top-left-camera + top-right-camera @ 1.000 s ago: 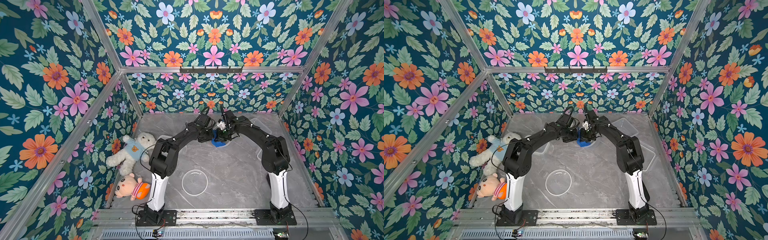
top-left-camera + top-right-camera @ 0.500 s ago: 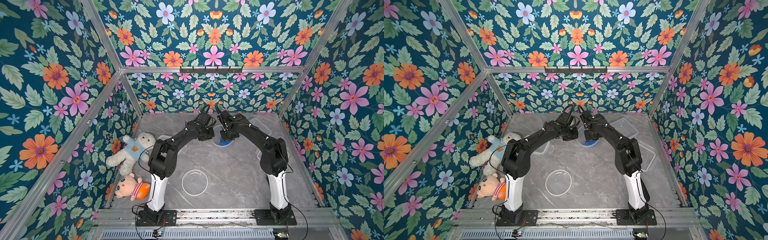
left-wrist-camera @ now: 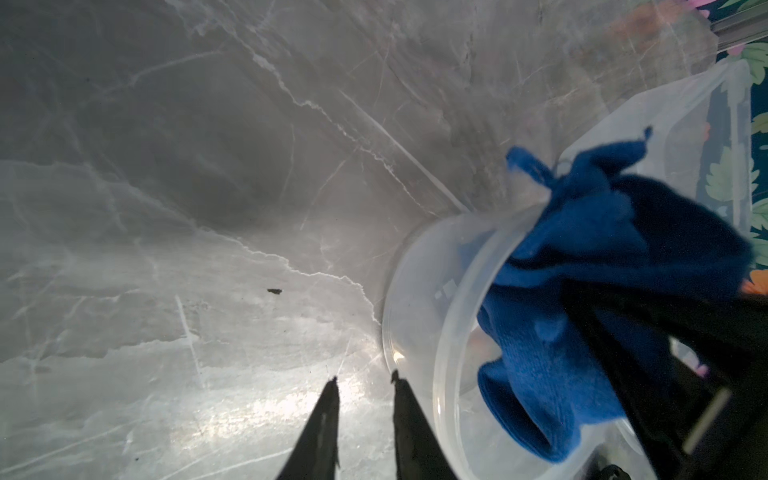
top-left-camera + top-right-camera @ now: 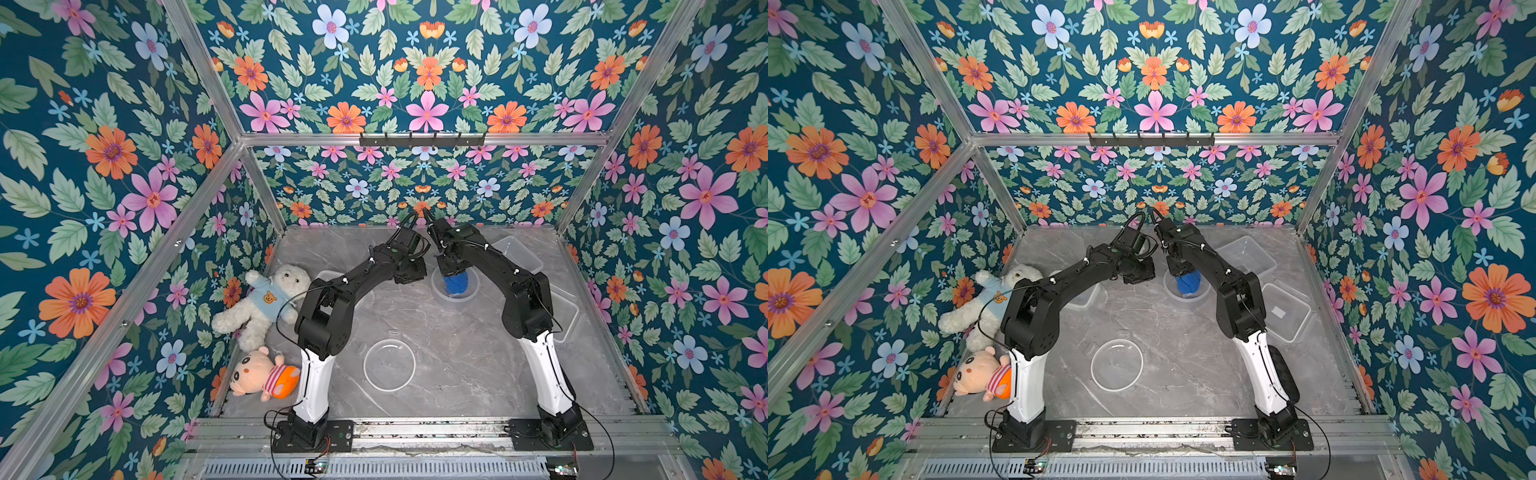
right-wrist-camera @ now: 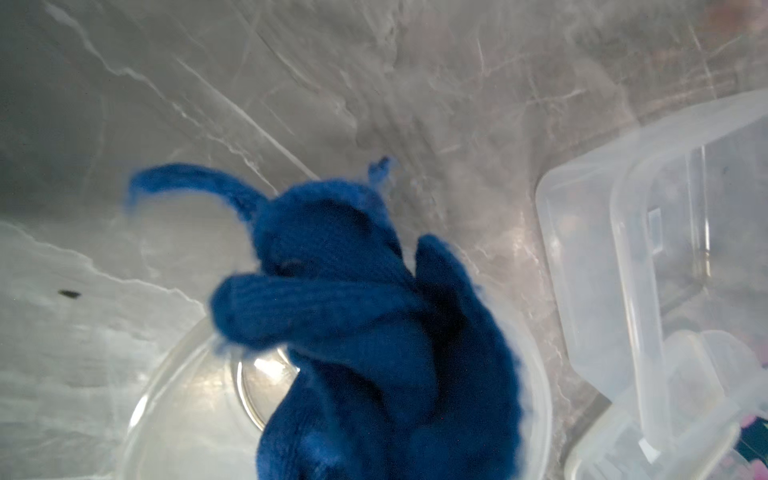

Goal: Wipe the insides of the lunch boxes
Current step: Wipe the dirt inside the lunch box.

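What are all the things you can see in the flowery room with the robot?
round lunch box: one, clear, middle back of the table
rectangular lunch box: one, clear, back right corner
square lunch box: one, clear, right side
blue cloth: one, blue, hanging into the round lunch box
round lid: one, clear, front middle
clear plastic piece: one, partly hidden under the left arm; box or lid, cannot tell
teddy bear: one, white with a blue shirt, left edge
doll: one, pink with a striped top, front left
table: one, grey marble
left gripper: one, black, open and empty, beside the round lunch box
right gripper: one, black, shut on the blue cloth
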You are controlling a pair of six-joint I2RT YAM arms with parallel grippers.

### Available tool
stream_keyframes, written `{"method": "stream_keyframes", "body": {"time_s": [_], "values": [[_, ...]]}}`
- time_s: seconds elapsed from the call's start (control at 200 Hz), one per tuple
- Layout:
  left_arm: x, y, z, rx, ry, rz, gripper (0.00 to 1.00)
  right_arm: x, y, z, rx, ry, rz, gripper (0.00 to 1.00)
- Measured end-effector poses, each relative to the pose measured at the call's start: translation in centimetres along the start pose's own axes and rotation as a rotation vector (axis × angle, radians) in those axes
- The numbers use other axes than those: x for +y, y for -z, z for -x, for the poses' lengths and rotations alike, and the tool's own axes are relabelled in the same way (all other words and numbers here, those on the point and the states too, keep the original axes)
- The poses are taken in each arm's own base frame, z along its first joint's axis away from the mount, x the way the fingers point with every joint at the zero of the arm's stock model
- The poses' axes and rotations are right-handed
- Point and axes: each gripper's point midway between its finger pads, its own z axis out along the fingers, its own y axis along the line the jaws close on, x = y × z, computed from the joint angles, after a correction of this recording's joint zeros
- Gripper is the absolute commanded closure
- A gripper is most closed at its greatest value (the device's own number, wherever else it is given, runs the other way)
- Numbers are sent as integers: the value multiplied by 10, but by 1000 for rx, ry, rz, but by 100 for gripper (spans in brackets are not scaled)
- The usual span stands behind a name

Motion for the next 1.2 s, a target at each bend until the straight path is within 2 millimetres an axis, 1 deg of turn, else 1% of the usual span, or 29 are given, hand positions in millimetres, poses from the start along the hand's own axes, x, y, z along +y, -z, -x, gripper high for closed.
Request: {"method": "stream_keyframes", "body": {"time_s": [0.075, 0.13, 0.2, 0.27, 0.33, 0.39, 0.46, 0.56, 0.61, 0.68, 0.76, 0.82, 0.91, 0.945, 1.025, 1.07, 1.115, 1.16, 1.2], "values": [[-6, 3, -4, 1, -3, -22, 53, 15, -4, 1, 4, -4, 75, 100], [-13, 5, -4, -5, -11, -48, 52, 28, -7, -2, 10, -9, 142, 100], [-17, 6, -6, -13, -11, -63, 52, 43, -9, -10, 27, -29, 236, 100], [-16, 3, -8, -5, 0, -65, 59, 52, -6, -15, 37, -54, 325, 100], [-17, -2, -9, 0, -1, -76, 64, 57, -1, -13, 33, -91, 400, 100], [-15, -8, -10, 5, 4, -75, 66, 60, 2, -11, 34, -125, 463, 100], [-12, -15, -13, 15, 6, -69, 67, 54, 4, -11, 43, -168, 502, 100], [-10, -21, -14, 24, 11, -61, 70, 32, 5, -13, 51, -225, 477, 100], [-12, -22, -12, 22, 10, -62, 71, 15, 2, -12, 46, -243, 425, 100], [-14, -24, -12, 22, 7, -63, 72, -1, 0, -10, 43, -257, 364, 100], [-13, -25, -13, 25, 6, -59, 72, -15, -4, 0, 25, -266, 295, 100], [-13, -26, -13, 25, 5, -51, 72, -14, -7, 12, 4, -263, 291, 100], [-13, -27, -12, 20, 4, -42, 74, 0, -9, 30, -33, -230, 321, 100], [-13, -27, -11, 17, 3, -40, 75, 10, -6, 36, -47, -213, 349, 100], [-14, -29, -10, 15, 3, -42, 76, 35, 0, 42, -59, -170, 426, 100], [-14, -29, -8, 12, 4, -39, 76, 48, 2, 41, -51, -149, 472, 100], [-13, -29, -7, 10, 4, -34, 77, 59, 2, 34, -32, -127, 516, 100], [-11, -29, -8, 17, -1, -23, 77, 65, 1, 25, -4, -134, 559, 100], [-11, -29, -8, 16, 3, -20, 78, 67, 1, 16, 17, -134, 590, 100]]}}
